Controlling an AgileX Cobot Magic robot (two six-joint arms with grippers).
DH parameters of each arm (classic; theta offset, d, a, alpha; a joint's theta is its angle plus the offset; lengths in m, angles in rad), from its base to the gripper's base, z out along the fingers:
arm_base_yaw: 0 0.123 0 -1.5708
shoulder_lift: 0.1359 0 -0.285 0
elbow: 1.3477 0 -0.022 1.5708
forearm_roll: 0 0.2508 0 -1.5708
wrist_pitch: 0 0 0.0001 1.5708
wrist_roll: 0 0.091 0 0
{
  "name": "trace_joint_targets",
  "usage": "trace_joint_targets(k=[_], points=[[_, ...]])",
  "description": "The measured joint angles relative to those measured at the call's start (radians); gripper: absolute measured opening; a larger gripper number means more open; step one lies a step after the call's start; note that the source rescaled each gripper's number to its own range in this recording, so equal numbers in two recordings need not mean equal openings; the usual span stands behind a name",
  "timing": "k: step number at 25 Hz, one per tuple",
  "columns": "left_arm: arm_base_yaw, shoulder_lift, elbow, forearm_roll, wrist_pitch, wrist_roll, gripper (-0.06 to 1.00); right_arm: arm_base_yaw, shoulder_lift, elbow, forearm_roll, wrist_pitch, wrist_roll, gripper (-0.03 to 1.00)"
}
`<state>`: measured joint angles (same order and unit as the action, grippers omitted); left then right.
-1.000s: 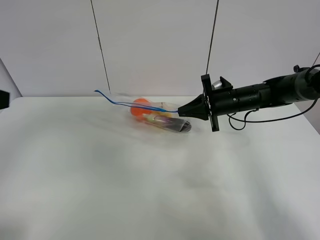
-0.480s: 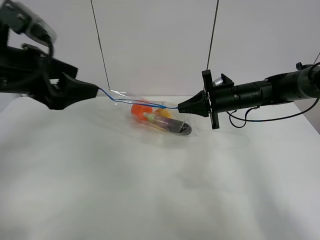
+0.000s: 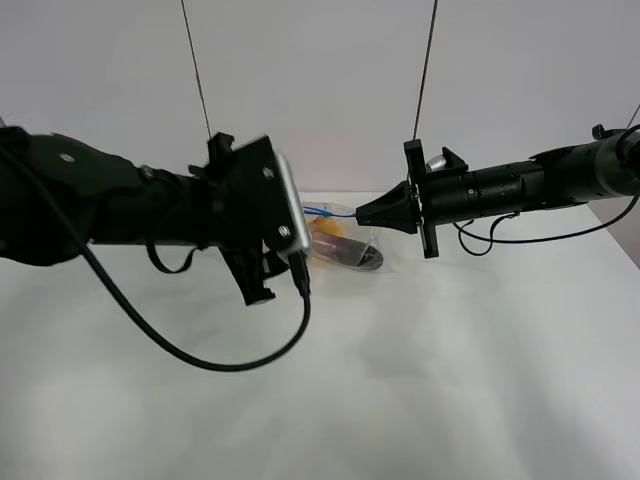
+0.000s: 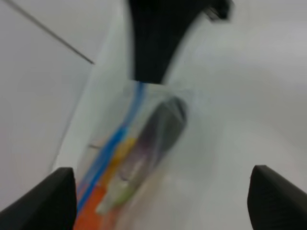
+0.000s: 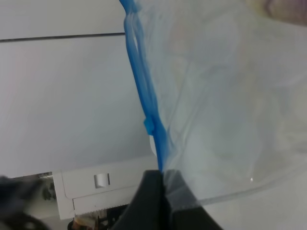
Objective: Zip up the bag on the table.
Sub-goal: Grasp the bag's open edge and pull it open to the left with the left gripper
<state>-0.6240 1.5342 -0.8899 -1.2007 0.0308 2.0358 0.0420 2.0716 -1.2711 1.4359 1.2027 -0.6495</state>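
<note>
At the surface's (image 3: 420,380) far middle lies the bag (image 3: 350,252), its zip end pinched in the shut right pincer (image 3: 363,214). Half a second ago the left pincer (image 4: 162,175) stood well off. Now, jaws wide, it faces the strip (image 4: 125,132) and should next close on it and slide along.

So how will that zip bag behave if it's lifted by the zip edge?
Probably floppy: the bag is thin crinkled film, and its blue zip strip runs wavy up from where the right jaws pinch it. Likely bottom-heavy, since the aubergine and orange lie loose inside and may slide or roll. The film looks smooth, so possibly slippery.
</note>
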Motion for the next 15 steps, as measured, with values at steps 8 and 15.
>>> trace_joint_targets(k=[8,15], points=[[-0.067,0.163,-0.104,0.000,-0.071,0.070,0.95,0.000,-0.001,0.000,0.002,0.000,0.000,0.00],[-0.067,0.238,-0.211,-0.001,-0.090,0.078,0.95,0.000,-0.001,0.000,0.002,0.000,0.000,0.00]])
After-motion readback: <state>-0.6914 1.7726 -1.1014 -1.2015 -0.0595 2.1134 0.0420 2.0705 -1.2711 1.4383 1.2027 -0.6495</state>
